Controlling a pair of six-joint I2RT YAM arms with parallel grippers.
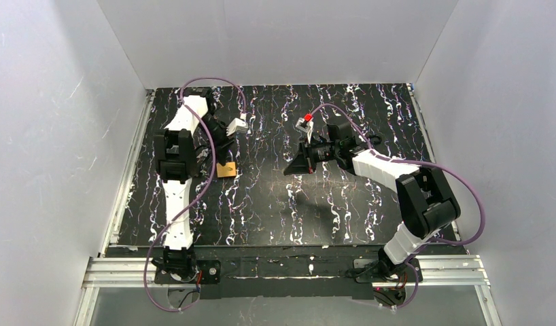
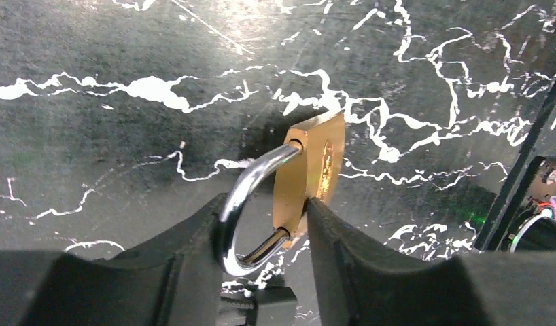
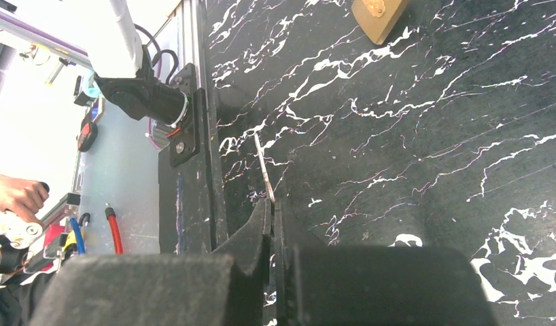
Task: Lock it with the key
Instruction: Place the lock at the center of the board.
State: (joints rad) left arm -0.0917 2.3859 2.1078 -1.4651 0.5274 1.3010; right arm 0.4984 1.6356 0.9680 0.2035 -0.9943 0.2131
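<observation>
Lock [image 1: 226, 170] is what we look at first. It is gold with a silver loop. It sits on the left half of the black, white-streaked tabletop [image 1: 275, 217], about halfway between the near edge and the far edge.

At the near edge we see the two arms bolted down, one close to each near corner.

Farther in, the left arm runs along the left side toward the far edge and bends back. That puts the left gripper [image 2: 262, 251] at the lock from the far side. In the left wrist view, the silver loop and one corner of the gold body are in the gap between the two black fingers [image 2: 187, 265]. One finger touches the loop. The other finger is right against the gold corner. The fingers are parted, but we cannot tell if they squeeze the lock or only sit beside it.

About as far in, near the middle of the tabletop, the right gripper [image 3: 272, 207] hangs above the surface, well apart from the lock. Its fingers are pressed tight together on the key [image 3: 264, 166]. The thin silver blade sticks out past the tips, toward the left side.

Past the far edge, we see plain white walls [image 1: 275, 41].
</observation>
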